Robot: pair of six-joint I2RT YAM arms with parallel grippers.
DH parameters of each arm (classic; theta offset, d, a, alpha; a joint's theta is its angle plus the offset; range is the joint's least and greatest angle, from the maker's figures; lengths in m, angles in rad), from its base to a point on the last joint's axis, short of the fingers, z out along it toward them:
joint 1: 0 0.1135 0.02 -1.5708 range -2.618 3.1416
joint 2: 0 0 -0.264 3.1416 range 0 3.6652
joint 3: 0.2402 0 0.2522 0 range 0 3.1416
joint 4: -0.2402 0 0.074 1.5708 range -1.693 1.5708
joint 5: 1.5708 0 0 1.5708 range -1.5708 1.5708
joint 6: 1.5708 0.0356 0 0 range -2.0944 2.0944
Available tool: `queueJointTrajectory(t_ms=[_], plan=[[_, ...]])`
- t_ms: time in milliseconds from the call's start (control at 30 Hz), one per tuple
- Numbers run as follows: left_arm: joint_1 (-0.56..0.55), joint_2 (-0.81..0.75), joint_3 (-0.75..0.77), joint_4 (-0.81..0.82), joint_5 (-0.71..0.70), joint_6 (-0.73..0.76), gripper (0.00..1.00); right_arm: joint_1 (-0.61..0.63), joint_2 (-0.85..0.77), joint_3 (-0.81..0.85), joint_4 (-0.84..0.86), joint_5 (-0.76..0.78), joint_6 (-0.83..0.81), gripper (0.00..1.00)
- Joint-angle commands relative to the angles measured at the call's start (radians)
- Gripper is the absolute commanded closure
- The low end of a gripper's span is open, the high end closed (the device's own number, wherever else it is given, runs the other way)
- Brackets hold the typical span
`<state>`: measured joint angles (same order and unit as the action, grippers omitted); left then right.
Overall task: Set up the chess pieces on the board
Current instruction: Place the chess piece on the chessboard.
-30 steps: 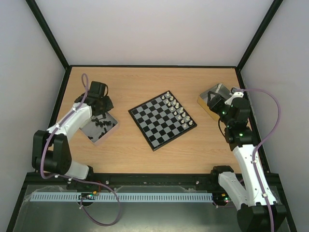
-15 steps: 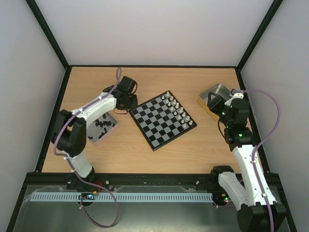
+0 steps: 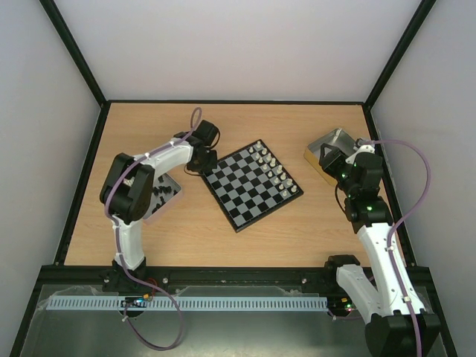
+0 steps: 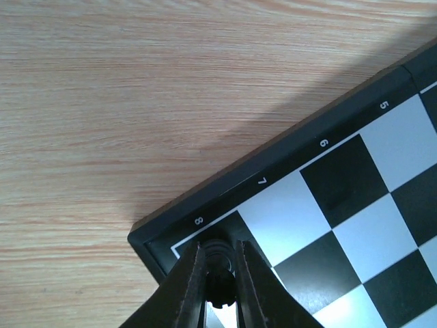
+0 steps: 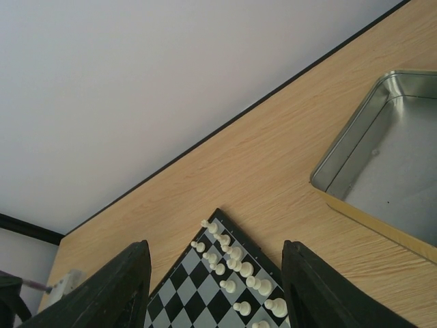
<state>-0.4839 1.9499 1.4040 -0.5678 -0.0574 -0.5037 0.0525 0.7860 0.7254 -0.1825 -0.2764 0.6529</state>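
- While the left hand [image 4: 220,290] is hanging over the left corner of the board [image 4: 321,205], its fingers [image 4: 186,294] are standing almost pressed together and pinching a black piece [image 4: 220,270].
- That piece is sitting right over the dark corner square beside the printed 8. The target is therefore lying straight below the hand, not off to any side. I cannot tell whether the base is already touching the square.
- The piece's long axis is appearing to run along the fingers, roughly upright, so it is looking ready to go down without any turning.
- The white pieces [image 3: 274,169] are standing in two rows along the board's far-right edge. They are well apart from this corner and are not crowding the drop.
- The other black pieces [image 3: 158,195] are lying in the left tin [image 3: 172,192], just left of the board on the worktop [image 4: 136,82], with the left arm partly covering them.
- The right hand [image 5: 215,273] is hovering spread and gripping nothing beside the right tin [image 5: 403,178], well apart from the corner. The left arm is clearly the nearer one for this square.
- In my judgement, the coming move is calling for a short straight descent onto the corner square, and then for the fingers to spread.
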Motion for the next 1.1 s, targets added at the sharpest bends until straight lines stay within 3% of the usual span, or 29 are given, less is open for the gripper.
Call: queueJointTrajectory(t_ms=[0, 1067], plan=[[-0.004, 0.039, 0.049, -0.018, -0.004, 0.019, 0.88, -0.002, -0.005, -0.009, 0.009, 0.017, 0.004, 0.48], [-0.007, 0.043, 0.036, -0.086, 0.066, 0.043, 0.85, -0.003, -0.007, -0.027, 0.006, 0.019, 0.015, 0.46]])
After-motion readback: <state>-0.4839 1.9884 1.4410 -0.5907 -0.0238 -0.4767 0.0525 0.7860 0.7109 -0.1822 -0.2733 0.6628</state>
